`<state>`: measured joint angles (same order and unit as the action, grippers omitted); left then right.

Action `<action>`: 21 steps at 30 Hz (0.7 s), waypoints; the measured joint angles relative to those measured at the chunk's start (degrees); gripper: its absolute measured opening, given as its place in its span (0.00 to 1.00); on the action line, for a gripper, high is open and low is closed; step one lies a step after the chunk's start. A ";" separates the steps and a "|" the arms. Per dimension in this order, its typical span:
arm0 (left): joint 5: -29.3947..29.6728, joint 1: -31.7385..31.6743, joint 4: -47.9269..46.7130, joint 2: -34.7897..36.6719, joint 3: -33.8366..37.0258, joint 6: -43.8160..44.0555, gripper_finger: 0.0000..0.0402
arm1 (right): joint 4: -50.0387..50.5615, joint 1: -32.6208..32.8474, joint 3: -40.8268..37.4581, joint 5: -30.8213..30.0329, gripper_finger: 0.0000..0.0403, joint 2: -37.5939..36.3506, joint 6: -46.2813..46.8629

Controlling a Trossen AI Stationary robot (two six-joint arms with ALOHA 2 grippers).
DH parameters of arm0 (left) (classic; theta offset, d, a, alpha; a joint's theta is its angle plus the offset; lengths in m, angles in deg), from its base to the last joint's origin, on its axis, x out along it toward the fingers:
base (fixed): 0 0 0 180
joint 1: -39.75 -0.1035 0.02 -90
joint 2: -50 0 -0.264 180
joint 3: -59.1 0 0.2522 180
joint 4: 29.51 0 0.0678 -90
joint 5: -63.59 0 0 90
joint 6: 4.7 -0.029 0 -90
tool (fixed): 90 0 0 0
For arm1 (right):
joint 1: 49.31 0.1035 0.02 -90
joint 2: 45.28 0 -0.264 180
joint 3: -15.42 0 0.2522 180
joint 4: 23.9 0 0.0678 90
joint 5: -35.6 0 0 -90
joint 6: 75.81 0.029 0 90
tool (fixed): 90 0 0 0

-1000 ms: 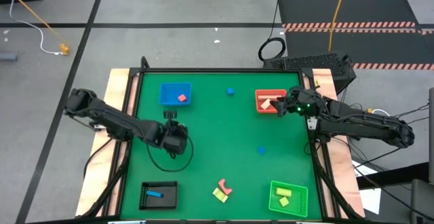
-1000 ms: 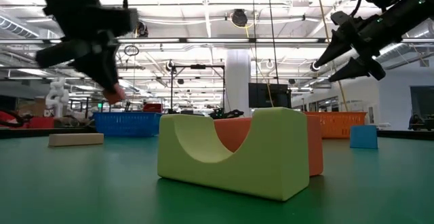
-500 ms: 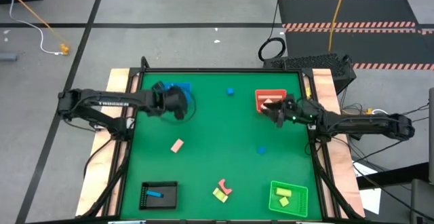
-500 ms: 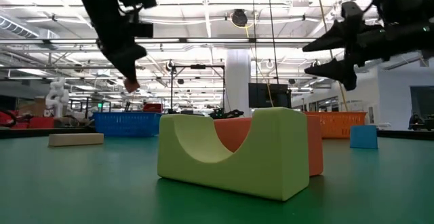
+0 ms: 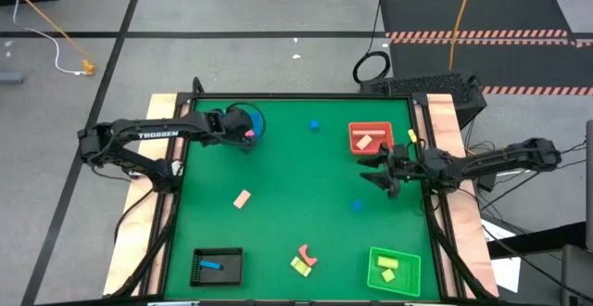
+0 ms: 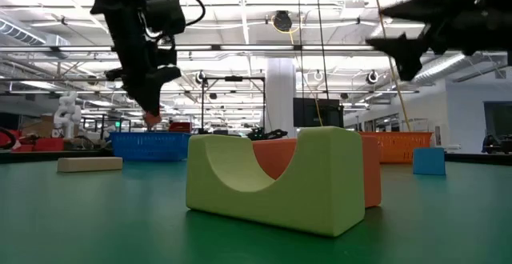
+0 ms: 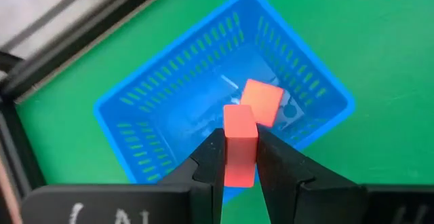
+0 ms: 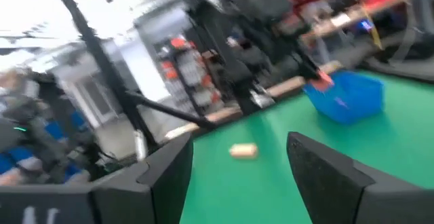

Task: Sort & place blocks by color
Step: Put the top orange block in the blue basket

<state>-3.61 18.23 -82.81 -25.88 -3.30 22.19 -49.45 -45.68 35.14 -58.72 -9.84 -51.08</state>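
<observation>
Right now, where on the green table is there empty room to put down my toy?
The widest bare patch is the middle of the green table, between the tan block, the blue tray and the small blue cube. It's crowded along the near edge, around the pink and yellow blocks and the green tray.

Bright, even light all over the high view, with soft shadows under both arms on the green table [image 5: 296, 204]. Down low, rows of ceiling lights [image 6: 240, 8] blaze white and glare across the top of the picture, so the arms read as dark silhouettes against them. The yellow arch [image 6: 276, 180] up close shows crisp; the hall behind goes soft. The left wrist view is sharp and evenly lit, the blue tray [image 7: 224, 102] and the red block [image 7: 239, 146] clear. The right wrist view is smeared throughout with motion blur, its background streaked and washed out pale at one side.
</observation>
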 joint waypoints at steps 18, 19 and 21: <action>0.62 0.20 5.78 0.00 2.57 0.05 0.47 | -3.70 1.00 2.38 -8.00 0.55 -0.04 -0.87; 0.62 0.26 5.64 0.00 2.57 0.09 0.49 | 0.22 0.97 4.20 -9.23 0.55 -0.04 -2.13; 0.62 0.36 5.25 0.00 2.55 0.11 0.53 | 11.84 1.00 9.25 -10.67 0.55 0.15 -4.44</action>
<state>-2.99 18.59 -77.55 -25.88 -0.75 22.30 -37.60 -44.69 44.39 -69.40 -9.69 -55.52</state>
